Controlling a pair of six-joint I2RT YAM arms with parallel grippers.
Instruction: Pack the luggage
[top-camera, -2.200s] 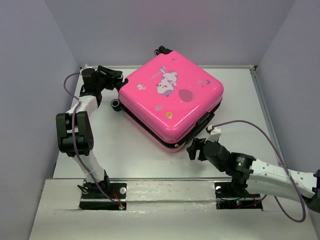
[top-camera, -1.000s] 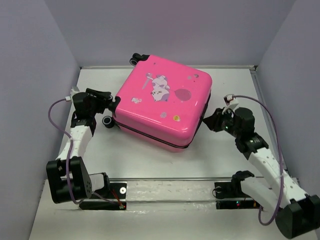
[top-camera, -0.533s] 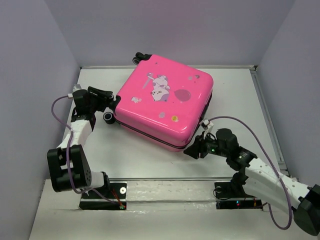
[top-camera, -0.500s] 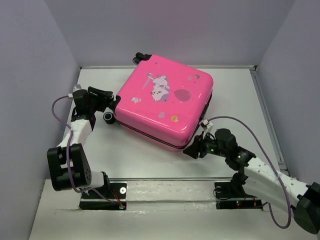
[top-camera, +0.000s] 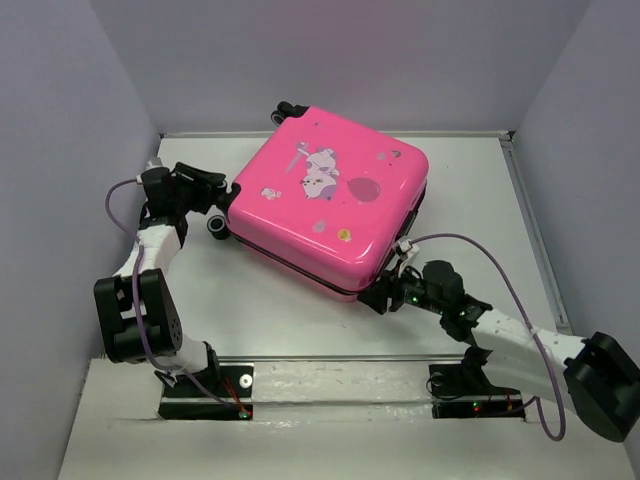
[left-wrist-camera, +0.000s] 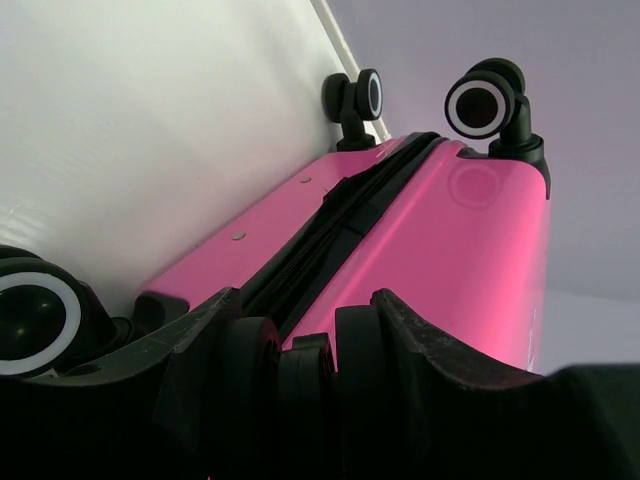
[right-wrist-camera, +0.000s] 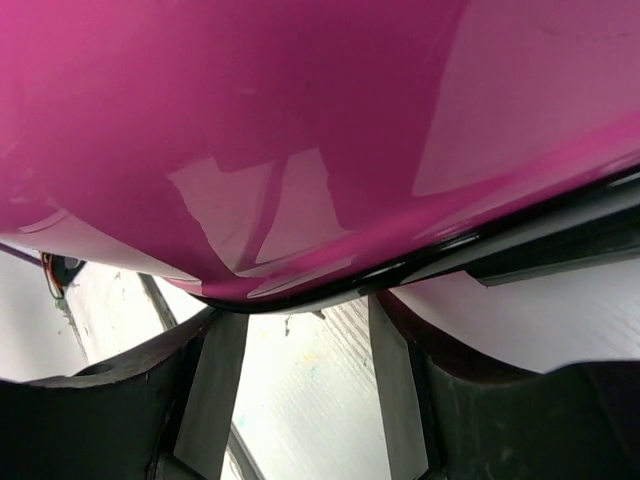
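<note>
Shut pink luggage lying flat and skewed on the white table, with a claw at each of two corners.

It sits in the far half of the surface, printed shell up; one wheeled corner reaches the far edge, another points toward the left edge; its black wheels stick out from that side; the left gripper is against the left corner, fingers apart astride the zipper seam, though whether they clamp it I cannot tell; the right gripper sits low at the near corner, fingers half open, holding nothing, with bare surface showing between them.
</note>
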